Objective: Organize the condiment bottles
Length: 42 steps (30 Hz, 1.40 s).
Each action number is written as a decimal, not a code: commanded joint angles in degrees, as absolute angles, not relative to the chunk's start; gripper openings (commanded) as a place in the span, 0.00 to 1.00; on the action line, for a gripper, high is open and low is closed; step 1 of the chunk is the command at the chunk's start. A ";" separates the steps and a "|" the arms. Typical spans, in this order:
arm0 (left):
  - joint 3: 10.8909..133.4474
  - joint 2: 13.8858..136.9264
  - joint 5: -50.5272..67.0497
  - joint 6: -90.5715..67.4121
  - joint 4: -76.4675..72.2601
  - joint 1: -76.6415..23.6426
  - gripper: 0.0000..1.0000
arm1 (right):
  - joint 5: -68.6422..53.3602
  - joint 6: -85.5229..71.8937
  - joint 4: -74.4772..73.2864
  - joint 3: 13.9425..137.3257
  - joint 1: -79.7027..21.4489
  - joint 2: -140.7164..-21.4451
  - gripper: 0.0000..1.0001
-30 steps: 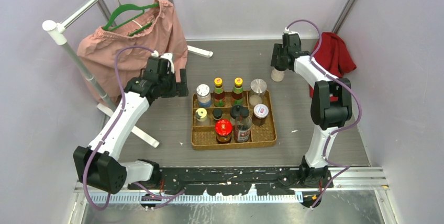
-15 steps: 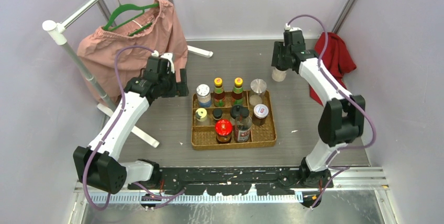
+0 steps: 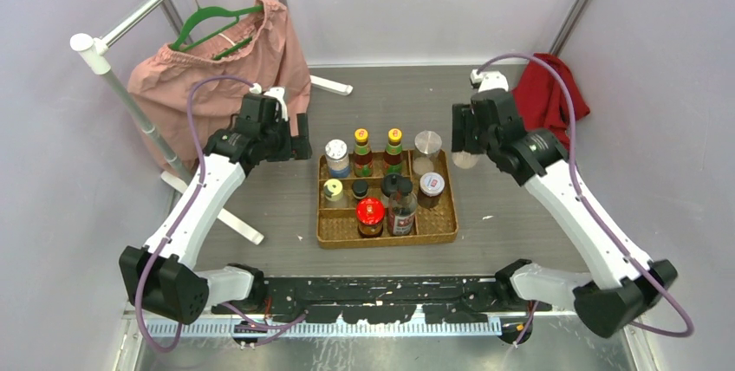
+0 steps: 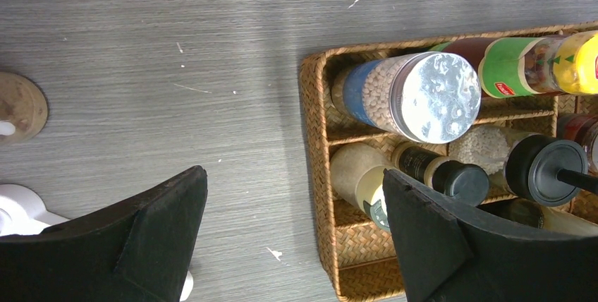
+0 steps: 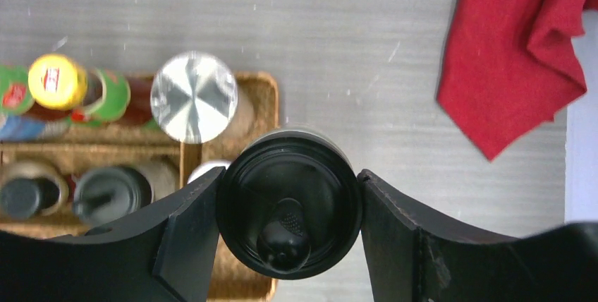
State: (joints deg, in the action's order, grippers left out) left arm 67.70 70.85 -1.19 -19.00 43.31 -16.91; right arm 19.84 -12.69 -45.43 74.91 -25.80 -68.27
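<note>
The left gripper (image 4: 293,196) is being held wide open, empty, with bottles (image 4: 423,94) in the tray (image 4: 314,175) just to its right. A black-capped shaker (image 5: 285,235) is being clamped by the right gripper (image 5: 290,180) over the tray rim; upright lowering into a free slot is being called for.

The left arm reaches forward with the left gripper (image 3: 301,137) pointing down, jaws spread wide. The right arm stretches forward and inward, the right gripper (image 3: 465,131) pointing down, fingers pressed against both sides of a black-capped bottle (image 5: 289,214).
</note>
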 commanded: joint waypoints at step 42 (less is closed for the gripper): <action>69.87 68.23 -1.45 -18.37 44.34 -16.87 0.93 | 24.70 -27.09 -31.91 44.65 -51.35 -53.96 0.52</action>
